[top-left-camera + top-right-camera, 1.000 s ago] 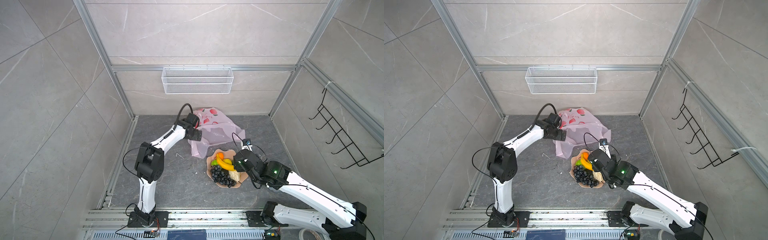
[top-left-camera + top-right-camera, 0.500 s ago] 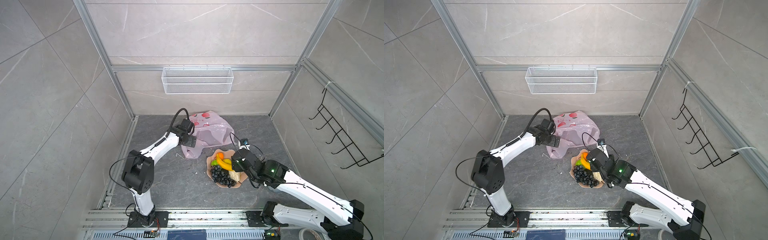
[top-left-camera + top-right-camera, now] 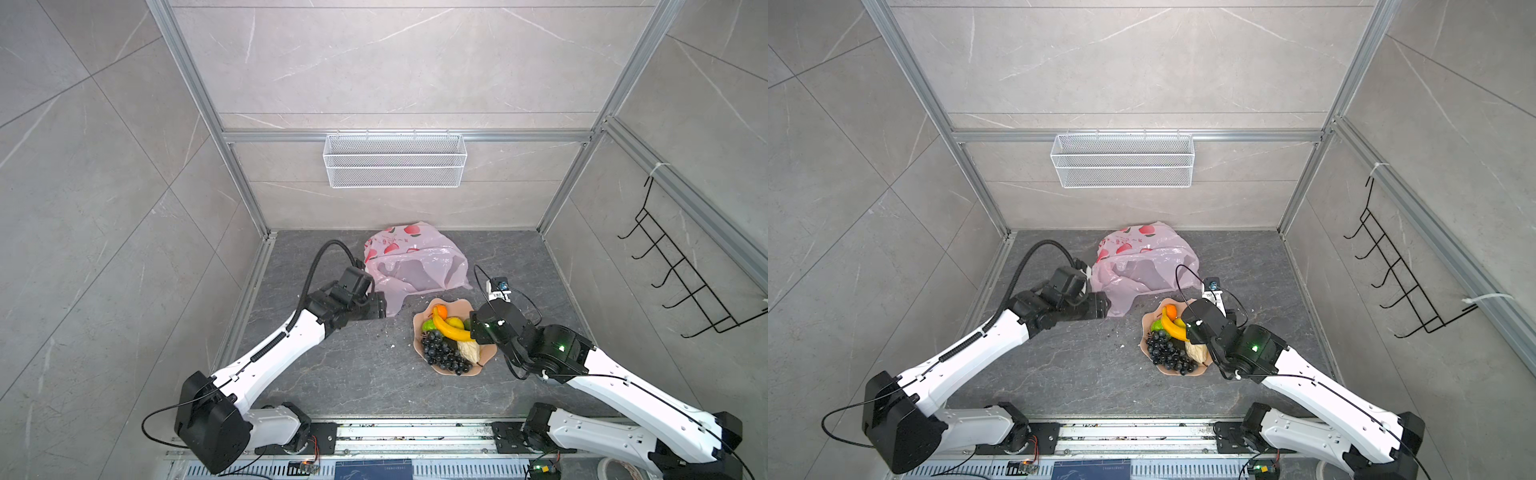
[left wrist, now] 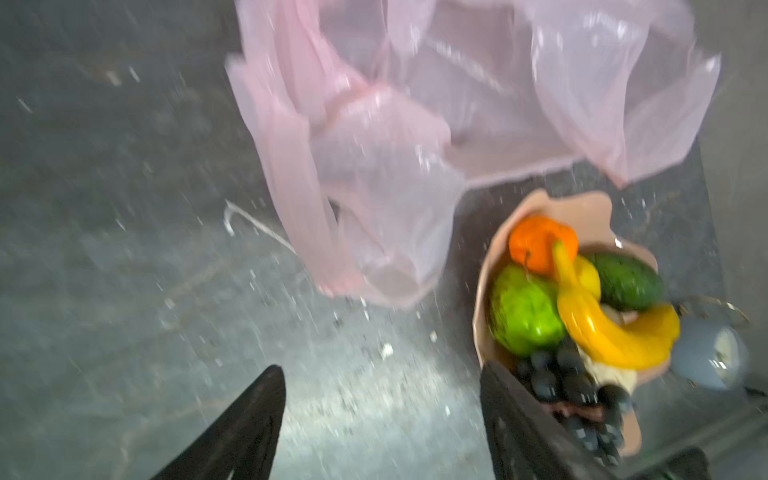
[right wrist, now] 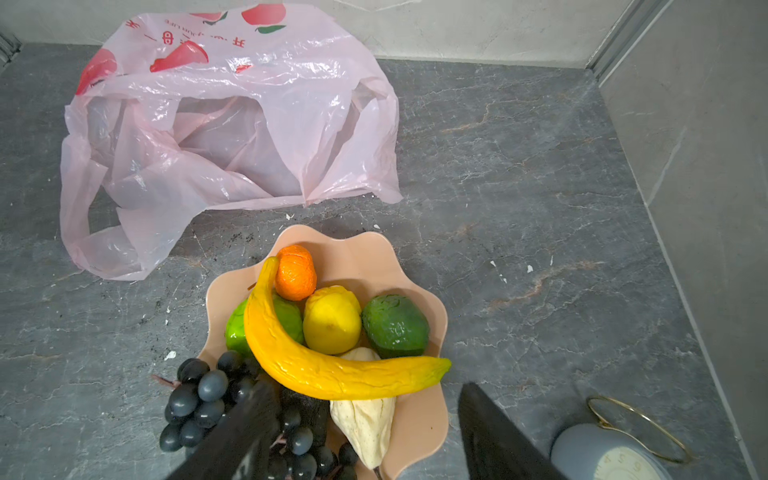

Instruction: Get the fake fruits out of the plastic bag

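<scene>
- Jaws of left gripper (image 4: 382,370) and right gripper (image 5: 368,388): spread, empty.
- Fake fruits (image 5: 332,324) on plate (image 5: 411,270) beneath right jaws; plastic bag (image 5: 249,124) beyond, slack.
- Step: apparently complete; next, verify bag empty.

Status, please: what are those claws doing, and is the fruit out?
Left gripper open, empty, beside the plastic bag. Right gripper open over the plate. Fake fruits piled on plate, none visible in bag. Nothing obstructing.

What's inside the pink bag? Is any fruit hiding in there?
The pink bag lies floppy with its mouth open. Only crinkly pink plastic shows inside, no fruit. The fruits sit on the plate beside it. Its back folds are covered, so I can't check there.
</scene>
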{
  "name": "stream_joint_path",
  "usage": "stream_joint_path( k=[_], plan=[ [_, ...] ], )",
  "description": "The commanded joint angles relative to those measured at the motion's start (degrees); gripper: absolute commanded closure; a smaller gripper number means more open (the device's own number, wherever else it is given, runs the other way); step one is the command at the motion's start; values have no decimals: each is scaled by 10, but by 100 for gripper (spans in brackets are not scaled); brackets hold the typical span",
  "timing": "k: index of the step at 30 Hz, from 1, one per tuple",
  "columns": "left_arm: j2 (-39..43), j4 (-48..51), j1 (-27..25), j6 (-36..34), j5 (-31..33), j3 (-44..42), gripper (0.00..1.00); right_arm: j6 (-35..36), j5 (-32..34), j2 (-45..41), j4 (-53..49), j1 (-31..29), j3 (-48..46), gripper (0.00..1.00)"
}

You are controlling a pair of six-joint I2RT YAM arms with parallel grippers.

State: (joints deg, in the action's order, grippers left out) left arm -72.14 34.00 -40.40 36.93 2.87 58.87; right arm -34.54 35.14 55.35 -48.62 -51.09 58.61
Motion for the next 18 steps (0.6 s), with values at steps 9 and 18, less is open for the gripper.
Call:
stream_joint_path(
  k=[9, 18],
  plan=[
    [-24, -132, -144, 239, -15, -99, 45, -26, 0, 0, -12, -1, -12, 29],
    [-80, -193, -145, 243, -40, -92, 49, -28, -10, 3, -14, -1, -17, 29]
  ],
)
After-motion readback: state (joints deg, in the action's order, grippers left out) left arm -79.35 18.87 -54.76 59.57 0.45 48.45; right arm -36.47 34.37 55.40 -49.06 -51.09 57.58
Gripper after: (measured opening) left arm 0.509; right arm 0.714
